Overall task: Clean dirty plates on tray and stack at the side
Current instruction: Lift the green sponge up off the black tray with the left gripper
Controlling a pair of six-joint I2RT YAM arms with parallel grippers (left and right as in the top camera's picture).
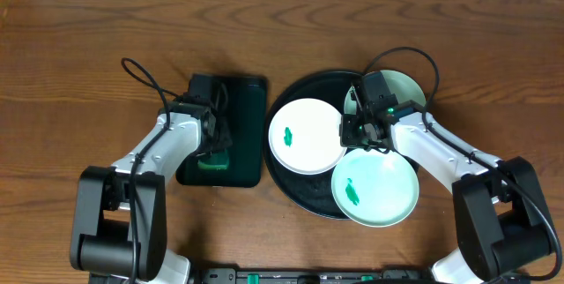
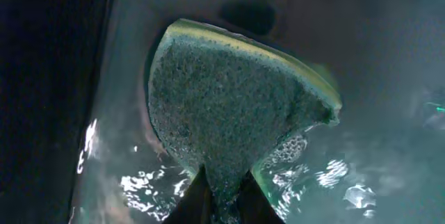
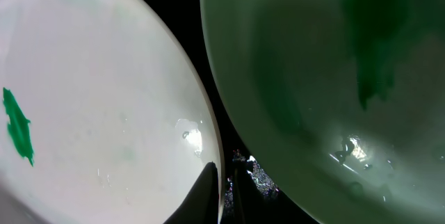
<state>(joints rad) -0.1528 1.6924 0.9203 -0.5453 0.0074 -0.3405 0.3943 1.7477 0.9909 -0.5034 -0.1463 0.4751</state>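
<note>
The round black tray [image 1: 284, 176] holds three plates. The white plate [image 1: 308, 138] lies left of centre with a green smear. One mint-green plate [image 1: 377, 191] with a smear lies at the front, and another [image 1: 405, 88] at the back right is partly hidden by my right arm. My right gripper [image 1: 359, 134] is shut on the white plate's right rim. In the right wrist view the fingers [image 3: 226, 186] straddle the white plate's [image 3: 90, 113] rim, next to a smeared mint plate [image 3: 313, 64]. My left gripper [image 1: 214, 154] is shut on a green sponge [image 2: 222, 99].
The smaller rectangular black tray [image 1: 247, 108] sits left of the round tray. It holds water, and the sponge rests in it [image 2: 361, 182]. Brown wooden table [image 1: 70, 72] lies all round, with cables looping above both arms.
</note>
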